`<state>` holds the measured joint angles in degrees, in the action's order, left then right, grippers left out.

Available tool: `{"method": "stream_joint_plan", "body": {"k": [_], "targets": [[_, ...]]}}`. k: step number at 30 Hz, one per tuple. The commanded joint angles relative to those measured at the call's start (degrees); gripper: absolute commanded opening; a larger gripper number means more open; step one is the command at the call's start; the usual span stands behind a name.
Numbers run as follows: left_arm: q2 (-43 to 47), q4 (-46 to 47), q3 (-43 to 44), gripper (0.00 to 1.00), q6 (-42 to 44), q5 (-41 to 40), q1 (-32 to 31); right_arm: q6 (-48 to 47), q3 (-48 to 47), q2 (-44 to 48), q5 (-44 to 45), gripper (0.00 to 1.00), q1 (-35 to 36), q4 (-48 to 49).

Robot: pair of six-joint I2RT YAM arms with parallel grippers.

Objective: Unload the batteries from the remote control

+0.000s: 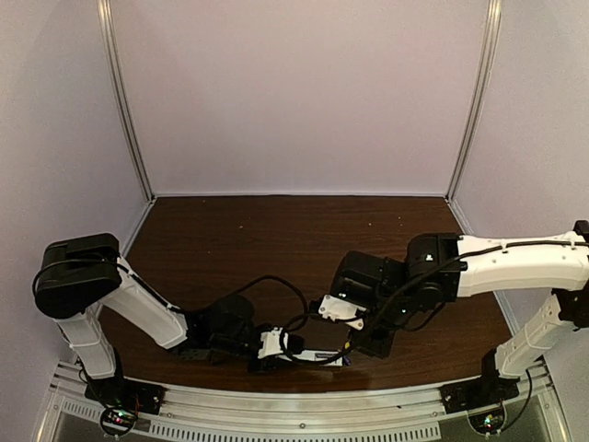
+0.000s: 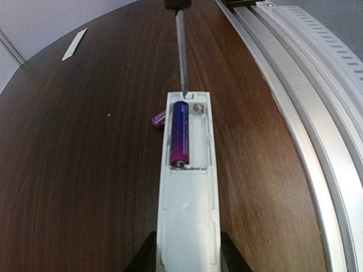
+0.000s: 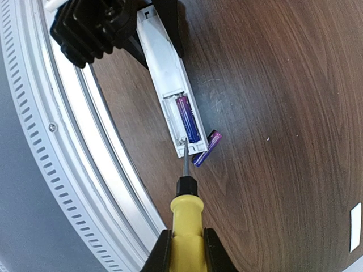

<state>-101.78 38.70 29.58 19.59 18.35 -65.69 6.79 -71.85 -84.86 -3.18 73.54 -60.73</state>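
The white remote control (image 2: 187, 192) lies on the dark wooden table near its front edge, back side up, with the battery bay uncovered. My left gripper (image 2: 187, 252) is shut on its near end, one jaw on each side. One purple-blue battery (image 2: 180, 133) sits in the bay's far slot, away from the table's front edge; the near slot is bare. A second battery (image 3: 206, 148) lies on the table against the remote's far corner. My right gripper (image 3: 186, 249) is shut on the yellow-handled screwdriver (image 3: 186, 215). Its tip touches the bay's far end wall next to the seated battery (image 3: 188, 119).
A thin white cover strip (image 2: 74, 44) lies flat on the table far from the remote, also in the right wrist view as a strip (image 3: 355, 226). The ribbed aluminium rail (image 2: 295, 85) runs along the table's front edge close beside the remote (image 1: 322, 357).
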Motion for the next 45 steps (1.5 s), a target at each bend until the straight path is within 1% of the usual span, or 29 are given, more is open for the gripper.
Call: {"method": "stream_joint_plan", "body": {"k": [1,8,24,33,36,45], "targets": [[0.05,0.94,0.38,0.00,0.97,1.09,-0.09,-3.66,-2.26,-2.95,0.95,0.00,0.18,-1.04],[-0.61,0.30,0.95,0.00,1.23,1.56,-0.14,-4.63,-5.24,-5.66,2.13,0.00,0.19,-0.96],[-0.92,-0.36,1.43,0.00,1.24,2.30,-0.12,-5.77,-4.35,-8.20,2.92,0.00,0.14,-0.99],[-0.90,-0.47,1.53,0.00,1.24,2.61,-0.10,-6.00,-3.74,-9.32,1.04,0.00,0.14,-1.39],[-0.88,-0.55,1.53,0.00,1.24,2.53,-0.10,-7.98,-3.86,-10.31,0.32,0.00,0.12,-1.88],[-0.95,-0.60,1.53,0.00,1.24,2.31,-0.09,-8.25,-6.34,-13.13,-0.77,0.00,0.18,-3.11]]}}
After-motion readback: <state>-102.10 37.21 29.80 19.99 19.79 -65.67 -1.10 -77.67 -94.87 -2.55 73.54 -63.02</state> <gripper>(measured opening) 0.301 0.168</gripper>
